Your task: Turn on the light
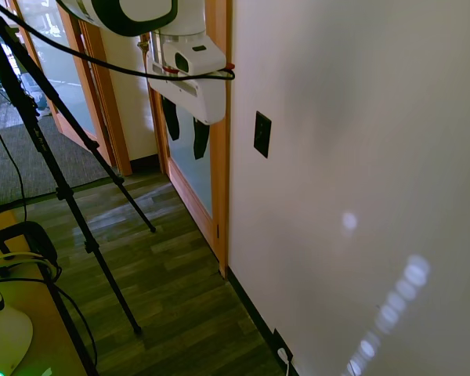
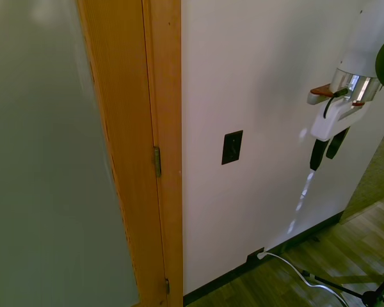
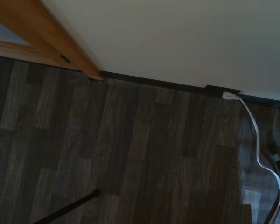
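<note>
I am guiding one white arm toward a wall switch (image 2: 232,147), a small black upright plate set in a plain white wall (image 1: 360,157). I use that switch as my landmark throughout. It sits just beside a wooden door frame (image 2: 161,128), on the wall side of it.

The gripper (image 2: 326,155) hangs in open air, fingers pointing at the floor, well apart from the switch and at roughly its height. Its two dark fingers stand apart with a clear gap between them, and they hold nothing.

I judge this to be the approach step; nothing has touched the switch yet. Next, I think the arm must travel across to the switch, turn a fingertip toward the wall, and press the small toggle. The plate is smaller than the gripper, so aim will matter.

Low on the wall, far below the switch, a dark outlet plate (image 3: 222,89) at the baseboard holds a white plug (image 3: 229,95) whose cord trails over the dark wood floor (image 3: 130,154).

No containers are in view.
</note>
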You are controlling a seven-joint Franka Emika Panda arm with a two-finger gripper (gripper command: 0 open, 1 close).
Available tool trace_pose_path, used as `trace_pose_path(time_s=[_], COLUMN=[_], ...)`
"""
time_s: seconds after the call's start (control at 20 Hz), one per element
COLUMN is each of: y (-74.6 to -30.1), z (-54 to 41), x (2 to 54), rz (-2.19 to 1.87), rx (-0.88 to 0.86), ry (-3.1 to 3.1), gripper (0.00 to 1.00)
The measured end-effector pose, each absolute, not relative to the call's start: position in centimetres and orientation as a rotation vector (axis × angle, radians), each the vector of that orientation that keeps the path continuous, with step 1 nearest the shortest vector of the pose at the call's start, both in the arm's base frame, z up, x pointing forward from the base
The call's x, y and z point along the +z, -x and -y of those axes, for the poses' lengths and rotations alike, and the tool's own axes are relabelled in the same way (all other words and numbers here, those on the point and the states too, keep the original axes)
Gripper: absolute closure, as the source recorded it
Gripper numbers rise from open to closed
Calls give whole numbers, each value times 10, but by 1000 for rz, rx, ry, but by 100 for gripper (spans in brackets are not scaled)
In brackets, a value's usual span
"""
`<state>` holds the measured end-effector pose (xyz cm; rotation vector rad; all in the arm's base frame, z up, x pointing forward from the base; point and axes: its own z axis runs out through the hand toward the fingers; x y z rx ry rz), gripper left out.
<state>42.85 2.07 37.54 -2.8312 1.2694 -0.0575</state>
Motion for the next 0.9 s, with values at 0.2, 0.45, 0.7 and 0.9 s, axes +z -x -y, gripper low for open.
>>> trace_pose_path(time_s=[0.2, 0.45, 0.7, 0.9], y=[-431, -466, -513, -536], z=[-21, -31, -50, -54], x=[372, 356, 316, 293], rz=[-1246, -1201, -1213, -1239], rx=[-81, -204, -401, -518], ry=[2852, 2814, 2680, 2585], gripper=[0, 0, 0, 0])
